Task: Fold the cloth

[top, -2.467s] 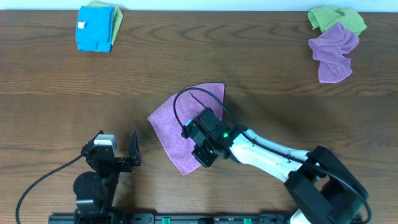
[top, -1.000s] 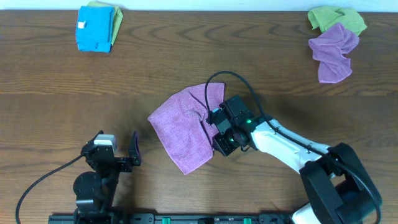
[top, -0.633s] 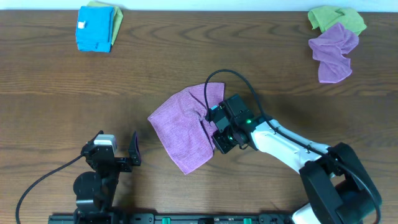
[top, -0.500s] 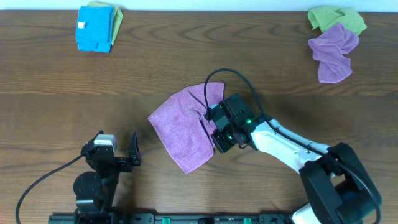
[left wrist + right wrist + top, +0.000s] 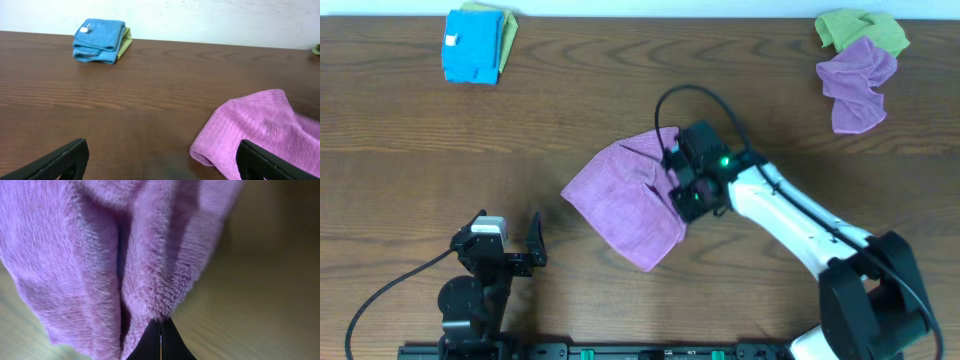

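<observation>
Dark wood-grain table, right jaws pinching fuzzy purple cloth, left jaws spread.

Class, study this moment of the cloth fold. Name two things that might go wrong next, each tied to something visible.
1. The right end effector pinches only a thin, bunched edge of the purple cloth at its very tips, so the cloth might slip free mid-fold.
2. The cloth looks puckered beside the end effector in the overhead view, so the fold may land crooked or creased.
</observation>
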